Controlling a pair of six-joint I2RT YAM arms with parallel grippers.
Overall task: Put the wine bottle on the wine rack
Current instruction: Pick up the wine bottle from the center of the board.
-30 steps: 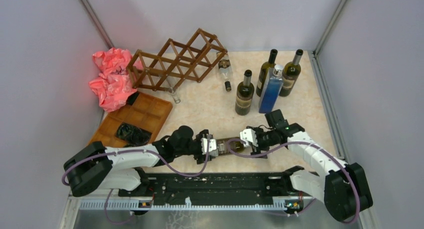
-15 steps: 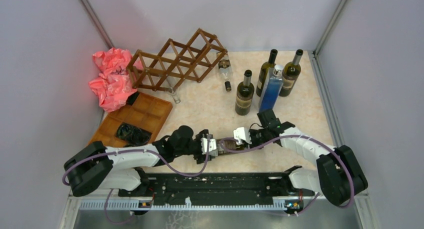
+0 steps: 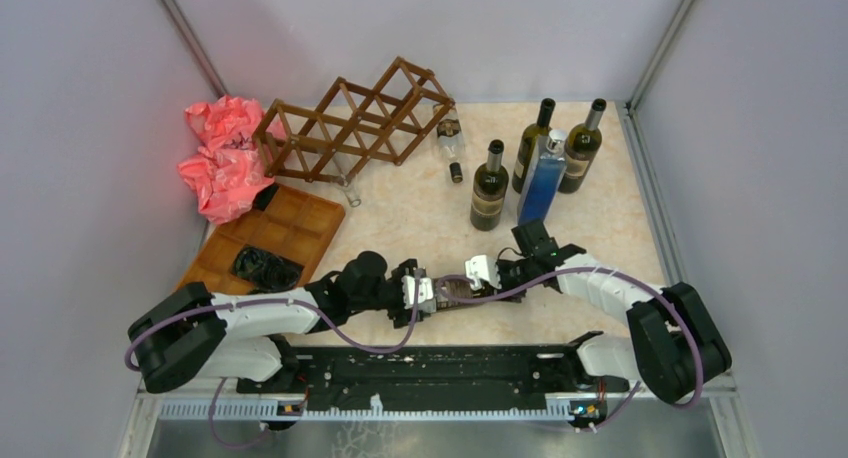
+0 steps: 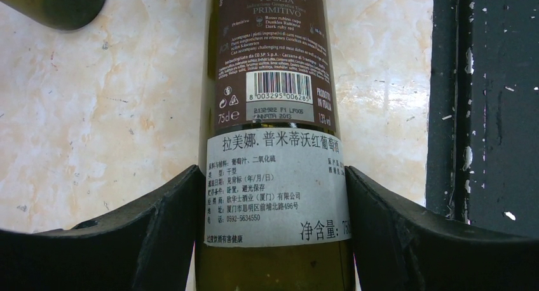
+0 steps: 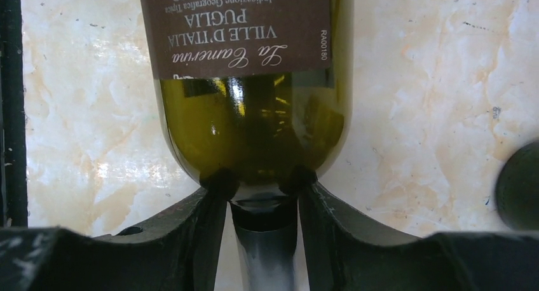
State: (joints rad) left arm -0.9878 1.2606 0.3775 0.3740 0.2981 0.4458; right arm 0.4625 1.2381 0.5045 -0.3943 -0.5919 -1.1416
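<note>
Neck of olive-green glass wine bottle (image 3: pixel 462 292) newly pinched by my right gripper (image 5: pixel 262 205), body clamped by left gripper (image 4: pixel 270 196): ready to lift.

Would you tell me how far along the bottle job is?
Done: left jaws clamp the labelled body of the wine bottle, right jaws its neck. In hand: it lies sideways near the front edge of the table. Left: carry it to the wine rack, far left, and slot it into a cell.
</note>
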